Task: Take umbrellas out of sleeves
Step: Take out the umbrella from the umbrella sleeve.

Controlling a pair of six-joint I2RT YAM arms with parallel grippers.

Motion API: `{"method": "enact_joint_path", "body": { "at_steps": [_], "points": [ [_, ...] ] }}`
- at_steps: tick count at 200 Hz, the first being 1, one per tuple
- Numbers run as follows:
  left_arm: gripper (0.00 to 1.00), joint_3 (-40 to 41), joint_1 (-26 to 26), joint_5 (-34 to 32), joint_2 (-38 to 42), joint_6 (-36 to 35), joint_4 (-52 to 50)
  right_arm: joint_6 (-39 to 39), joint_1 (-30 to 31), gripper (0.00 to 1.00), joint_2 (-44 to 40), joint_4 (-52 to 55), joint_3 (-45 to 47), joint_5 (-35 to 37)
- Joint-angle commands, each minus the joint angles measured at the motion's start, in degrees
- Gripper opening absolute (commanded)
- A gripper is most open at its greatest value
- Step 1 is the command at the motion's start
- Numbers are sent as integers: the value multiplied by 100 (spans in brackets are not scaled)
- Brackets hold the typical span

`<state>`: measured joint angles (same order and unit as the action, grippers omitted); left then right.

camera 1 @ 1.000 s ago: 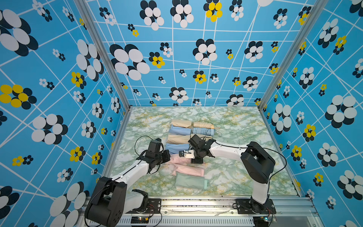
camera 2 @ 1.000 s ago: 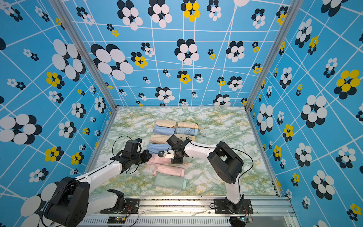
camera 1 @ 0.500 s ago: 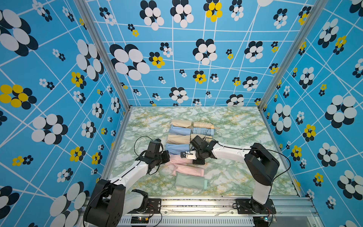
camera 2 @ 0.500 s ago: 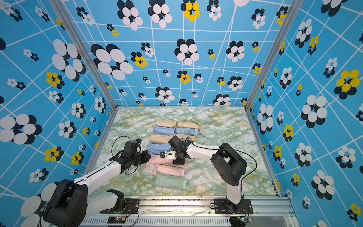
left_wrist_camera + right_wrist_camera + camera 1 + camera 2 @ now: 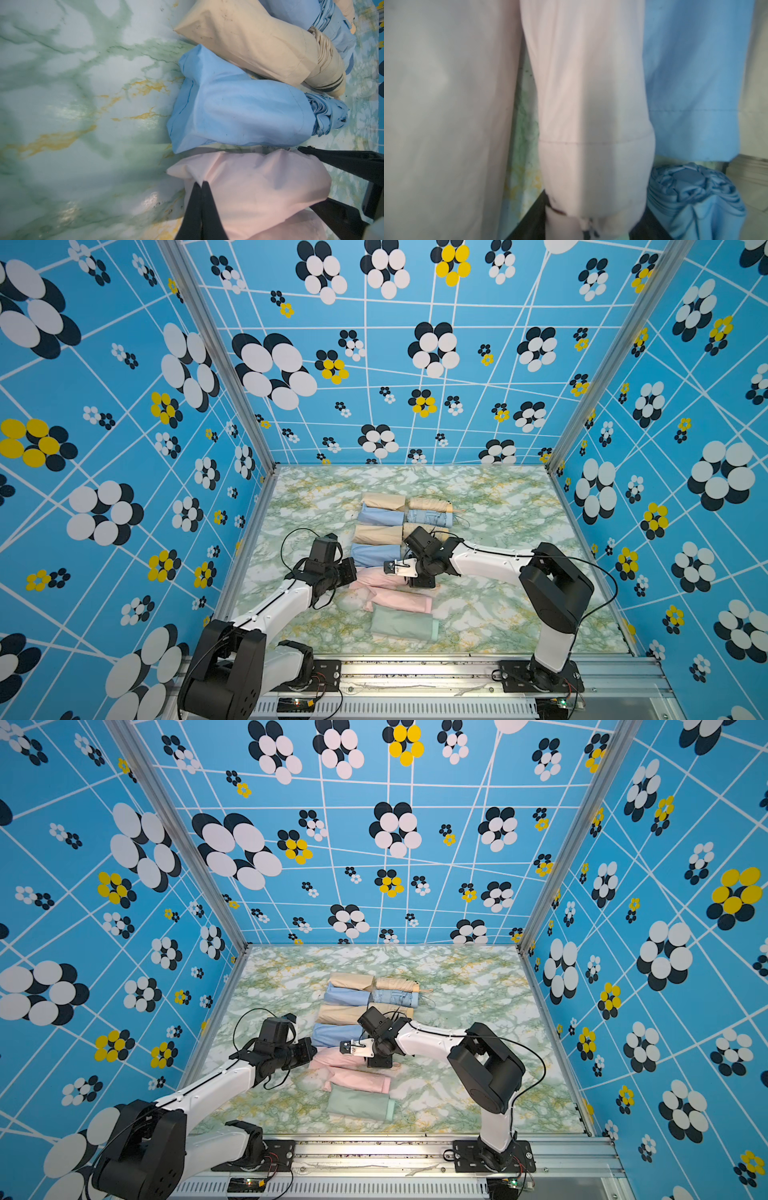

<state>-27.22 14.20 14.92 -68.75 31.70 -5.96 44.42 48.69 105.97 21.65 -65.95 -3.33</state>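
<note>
Although the right arm (image 5: pixel 490 560) has swung its elbow a little toward the robot's base over the last second, both tools sit almost where they were, so the change is small. The left tool (image 5: pixel 201 184) stays pinched shut on the closed tip of the pink sleeve (image 5: pixel 376 576). That sleeve lies on the tabletop (image 5: pixel 498 614) beyond the mint sleeve (image 5: pixel 401 624), with a second pink sleeve (image 5: pixel 401 601) between them. The right tool (image 5: pixel 593 202), jaws half apart, is clamped across the held sleeve's mouth end, where the pink umbrella (image 5: pixel 564 227) just peeks out. Whether it bites the umbrella alone or the hem too, I cannot tell. In both top views the sleeve looks no emptier than before. My reading is that both grips are set and the pull apart has barely begun, so this umbrella remains almost wholly inside.
</note>
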Motion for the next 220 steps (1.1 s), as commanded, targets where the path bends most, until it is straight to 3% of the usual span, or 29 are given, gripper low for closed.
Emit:
{"method": "enact_joint_path", "body": {
  "at_steps": [1,220],
  "points": [
    [0,-150,-144,-362,69,-99,-172,75,-147,25,-270,504,126,333],
    [0,-216,-281,-156,-68,-36,68,387,-718,25,-673,1061,525,875]
  ]
}}
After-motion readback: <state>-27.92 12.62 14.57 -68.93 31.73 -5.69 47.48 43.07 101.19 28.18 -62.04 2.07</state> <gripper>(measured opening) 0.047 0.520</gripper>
